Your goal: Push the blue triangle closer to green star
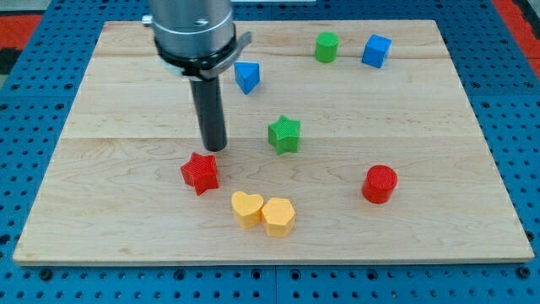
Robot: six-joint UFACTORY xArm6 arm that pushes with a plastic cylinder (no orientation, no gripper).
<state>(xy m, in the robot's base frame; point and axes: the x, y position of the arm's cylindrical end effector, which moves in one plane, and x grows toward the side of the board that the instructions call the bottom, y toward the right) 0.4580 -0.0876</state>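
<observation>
In the camera view, a wooden board (439, 127) lies on a blue pegboard (523, 101). My arm ends in a plain dark rod with nothing on it that opens or closes, so it holds nothing. My tip (215, 149) rests on the board just above the red star (200, 173) and to the left of the green star (284, 134), apart from both. The blue triangle (246, 76) sits toward the view's top, up and left of the green star, near the rod's right side. A green cylinder (326, 47) and a blue cube (376, 51) stand at the top right. A red cylinder (379, 184) sits at the lower right. A yellow heart and a yellow hexagon touch each other near the bottom
</observation>
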